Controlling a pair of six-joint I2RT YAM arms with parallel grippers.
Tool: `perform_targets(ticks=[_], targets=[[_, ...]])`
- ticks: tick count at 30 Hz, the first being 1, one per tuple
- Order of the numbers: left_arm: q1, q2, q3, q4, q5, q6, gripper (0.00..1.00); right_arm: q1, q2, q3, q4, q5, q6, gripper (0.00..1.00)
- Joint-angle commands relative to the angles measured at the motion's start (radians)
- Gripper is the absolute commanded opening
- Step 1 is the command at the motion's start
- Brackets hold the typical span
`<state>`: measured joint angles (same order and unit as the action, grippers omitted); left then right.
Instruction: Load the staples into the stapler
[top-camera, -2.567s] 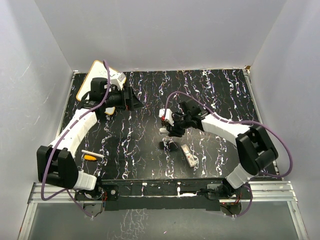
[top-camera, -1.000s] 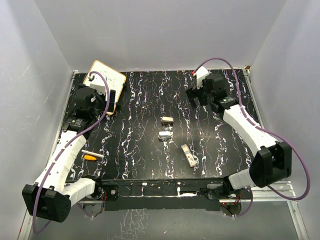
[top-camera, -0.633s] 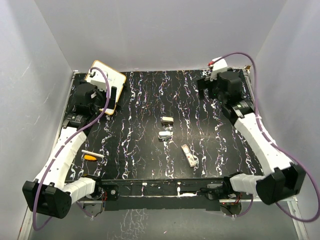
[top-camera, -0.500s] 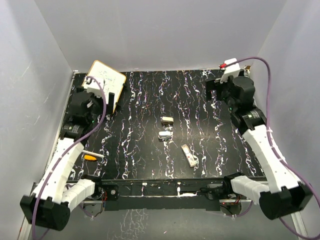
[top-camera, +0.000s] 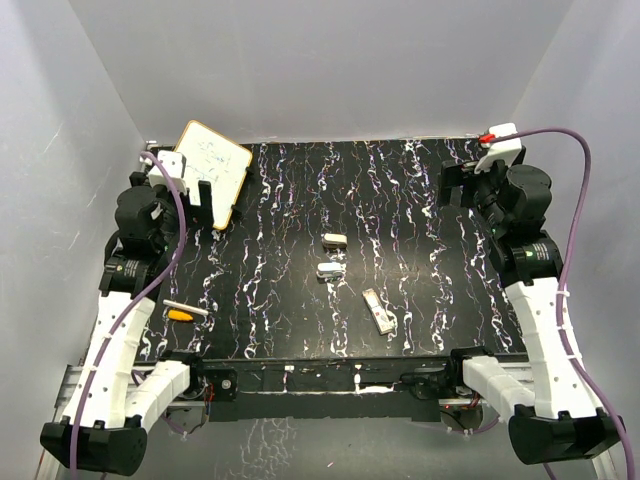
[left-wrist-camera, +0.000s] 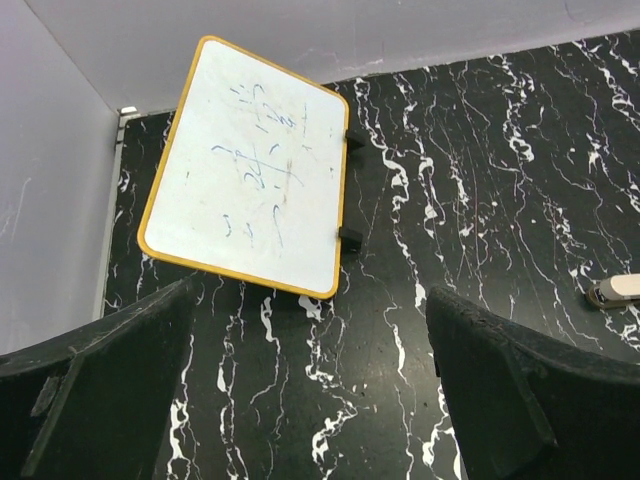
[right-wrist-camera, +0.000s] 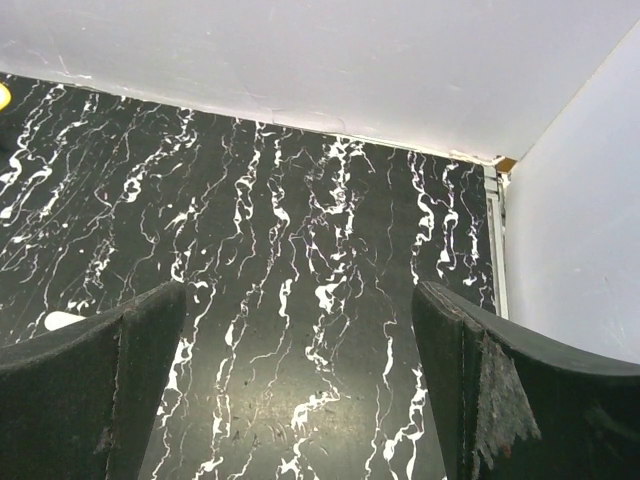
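Note:
Three small things lie mid-table in the top view. A slim whitish box (top-camera: 378, 310) lies nearest the front. Behind it are two whitish-grey pieces: the stapler in the middle and one (top-camera: 335, 239) farther back. The farther piece (left-wrist-camera: 616, 290) also shows at the right edge of the left wrist view. My left gripper (top-camera: 198, 196) (left-wrist-camera: 312, 300) hangs open and empty at the far left, beside the whiteboard. My right gripper (top-camera: 452, 186) (right-wrist-camera: 300, 295) hangs open and empty at the far right over bare table. Neither is near the pieces.
An orange-framed whiteboard (top-camera: 208, 165) (left-wrist-camera: 255, 170) leans at the back left corner. An orange-and-white pen-like stick pair (top-camera: 185, 312) lies at the front left. Grey walls (top-camera: 320, 70) close in the black marbled table (top-camera: 280, 220) on three sides.
Both arms have swung outward and back from the centre, the left toward the left wall, the right toward the right wall. The three pieces in the middle have not moved in the last second.

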<state>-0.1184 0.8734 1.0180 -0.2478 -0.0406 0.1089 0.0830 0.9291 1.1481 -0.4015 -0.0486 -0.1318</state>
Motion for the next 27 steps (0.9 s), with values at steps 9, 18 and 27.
perform_targets(ticks=[9,18,27], targets=[[0.022,-0.022,0.071,-0.097,-0.085,-0.019,0.97,-0.057,-0.050,0.010,-0.041,-0.030,0.018,0.99],[0.026,-0.032,0.061,-0.109,-0.044,-0.026,0.97,-0.057,-0.049,0.031,-0.082,-0.050,0.006,0.99],[0.026,-0.040,0.048,-0.110,-0.012,-0.024,0.97,-0.063,-0.067,0.004,-0.094,-0.072,-0.012,0.99]])
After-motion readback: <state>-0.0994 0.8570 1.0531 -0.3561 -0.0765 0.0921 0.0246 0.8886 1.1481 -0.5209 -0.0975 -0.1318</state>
